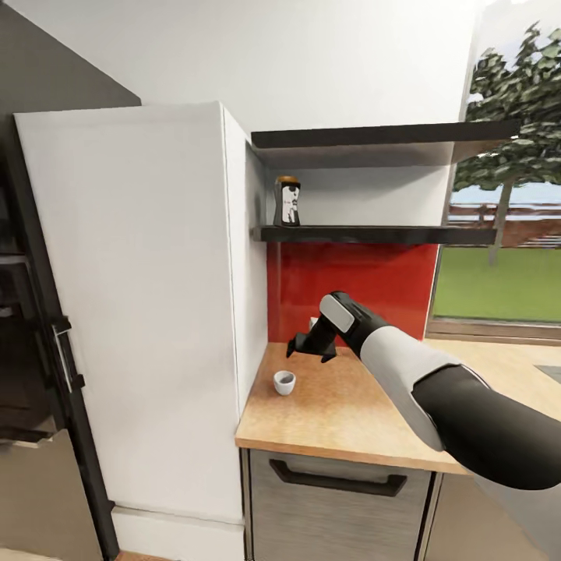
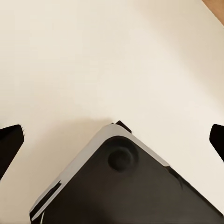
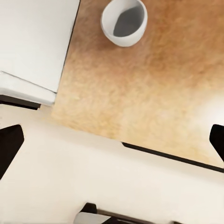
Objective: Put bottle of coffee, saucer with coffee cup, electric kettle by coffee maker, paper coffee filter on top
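At the far left, at 9 o'clock of the head view, a dark oven column [image 1: 31, 343] with a metal handle. Beside it, a tall white cabinet [image 1: 132, 312], running from 11 o'clock down to 7 o'clock.

Just right of the cabinet's top corner, at about 12 o'clock, a lower black shelf [image 1: 374, 234] with the bottle of coffee [image 1: 287, 201] upright at its left end: a dark jar with a brown lid and a black-and-white label, close to the cabinet wall. Behind and under the shelf, a red backsplash [image 1: 374, 280].

Below, near the centre, the coffee cup [image 1: 284, 382]: small, white, round, grey inside, upright on the wooden countertop [image 1: 343, 413], near its left edge, close to the cabinet. In the right wrist view the coffee cup [image 3: 124, 21] seen from above, on the same wood, apart from both fingertips.

Just above and right of the cup, the right gripper [image 1: 312, 348]: black, pointing down and to 9 o'clock, hanging over the countertop, touching nothing. Fingers spread wide, holding nothing. Behind it the arm, grey-white then black, stretched from 4 o'clock up toward the centre.

In the left wrist view, the left gripper [image 2: 112, 140]: fingertips wide apart, nothing between them, over a pale floor and a dark part of the robot base [image 2: 126, 186].

At the far right, at 3 o'clock, a window [image 1: 506, 195] with a tree and lawn.
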Controlling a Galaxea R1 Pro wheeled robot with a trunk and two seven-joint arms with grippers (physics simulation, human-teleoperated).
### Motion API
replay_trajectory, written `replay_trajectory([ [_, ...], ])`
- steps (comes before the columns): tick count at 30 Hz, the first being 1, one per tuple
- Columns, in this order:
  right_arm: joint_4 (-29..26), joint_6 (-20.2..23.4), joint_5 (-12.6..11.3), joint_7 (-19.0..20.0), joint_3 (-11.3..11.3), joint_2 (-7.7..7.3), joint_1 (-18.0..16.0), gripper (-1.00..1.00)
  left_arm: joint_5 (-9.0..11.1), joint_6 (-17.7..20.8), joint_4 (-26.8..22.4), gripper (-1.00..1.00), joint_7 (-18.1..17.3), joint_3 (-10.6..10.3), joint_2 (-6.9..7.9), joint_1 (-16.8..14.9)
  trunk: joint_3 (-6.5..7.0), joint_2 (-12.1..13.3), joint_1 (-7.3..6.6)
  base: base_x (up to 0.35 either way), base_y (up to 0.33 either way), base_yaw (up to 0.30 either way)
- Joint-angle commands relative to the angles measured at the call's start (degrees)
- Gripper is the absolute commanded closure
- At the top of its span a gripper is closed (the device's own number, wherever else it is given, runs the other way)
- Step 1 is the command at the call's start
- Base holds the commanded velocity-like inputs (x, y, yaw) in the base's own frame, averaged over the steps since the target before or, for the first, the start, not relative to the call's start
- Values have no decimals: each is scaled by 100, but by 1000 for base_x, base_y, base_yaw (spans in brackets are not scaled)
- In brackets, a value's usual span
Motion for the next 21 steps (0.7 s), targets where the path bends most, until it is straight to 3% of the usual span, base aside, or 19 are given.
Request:
replay_trajectory([
  [1, -3, 10, -51, -39, 24, 0, -1, -100, -5, -5, -6, -100, -28, 46, -1, 4, -3, -1, 1, 0, 0, 281],
  [5, -2, 10, 3, -43, 24, 0, -5, -100, -5, -5, -6, -100, -30, 44, -2, 4, -15, -1, 1, 0, 0, 274],
  [13, 283, -628, 741, 22, 26, 0, -8, -100, -20, 2, -13, -100, -31, 44, -5, 4, -22, -1, 1, 179, 0, 74],
  [21, 650, -841, 1148, 195, 24, 0, -8, -100, -28, 15, -15, -100, -33, 44, 5, 4, -22, -1, 1, 126, 0, 6],
])
